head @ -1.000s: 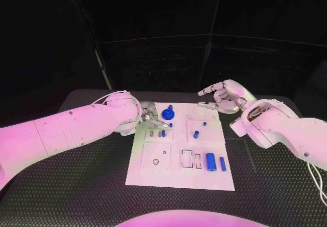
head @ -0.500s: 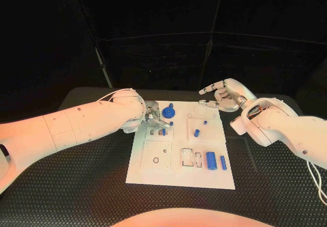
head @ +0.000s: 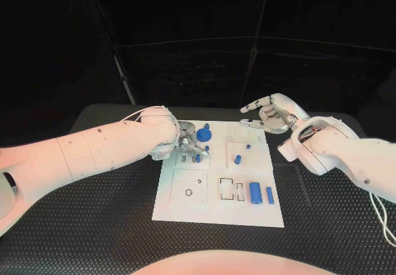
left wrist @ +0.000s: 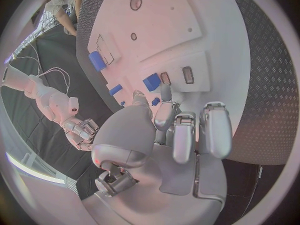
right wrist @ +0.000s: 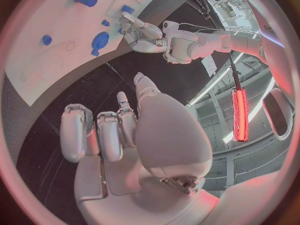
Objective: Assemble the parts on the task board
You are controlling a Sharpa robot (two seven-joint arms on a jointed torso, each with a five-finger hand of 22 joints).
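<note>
1. The task board [head: 218, 197] is one white plate in the middle of the black surface [head: 91, 223]; its long side runs away from the robot.
2. In the head view I count about eight blue parts on the board. At the far edge there are two: one round part [head: 204, 135] and one small peg [head: 207, 126] just behind it.
3. In the middle band there are four: one short cylinder [head: 237, 159], one tiny peg [head: 248, 146] near it, and two small blue pieces [head: 197, 158] beside the fingertips of the left robot hand.
4. In the near right area there are two: one thick cylinder [head: 255, 193] and one thin rod [head: 270, 195], lying side by side, close but apart.
5. Beside the thick cylinder, two dark-outlined rectangular slots [head: 226, 189] are visible.
6. The left robot hand [head: 188, 143] is over the far left part of the board, with its fingers bent down toward the small slots. The left wrist view shows the fingers [left wrist: 164, 110] near each other above a blue block [left wrist: 151, 81]; I cannot tell if they hold anything.
7. The right robot hand [head: 270, 116] is above the far right corner of the board, not touching it. Its fingers are spread apart and it holds nothing.
</note>
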